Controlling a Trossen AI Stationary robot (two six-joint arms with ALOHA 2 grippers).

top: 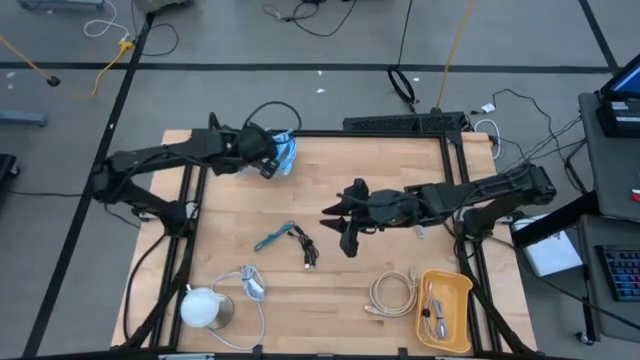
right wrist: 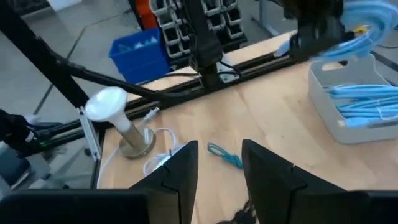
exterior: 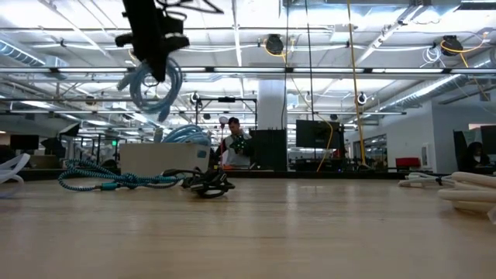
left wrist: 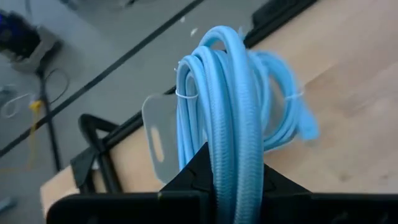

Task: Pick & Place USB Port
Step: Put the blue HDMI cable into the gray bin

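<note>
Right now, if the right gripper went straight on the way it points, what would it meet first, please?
Probably the teal braided cable on the table just beyond the right gripper; past it stands the white lamp, though depth is hard to judge.

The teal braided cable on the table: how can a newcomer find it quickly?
On the wooden table, look just left of centre, in front of the right gripper. The teal braided cable lies loose and stretched out, touching a black cable; some other cables are coiled.
</note>
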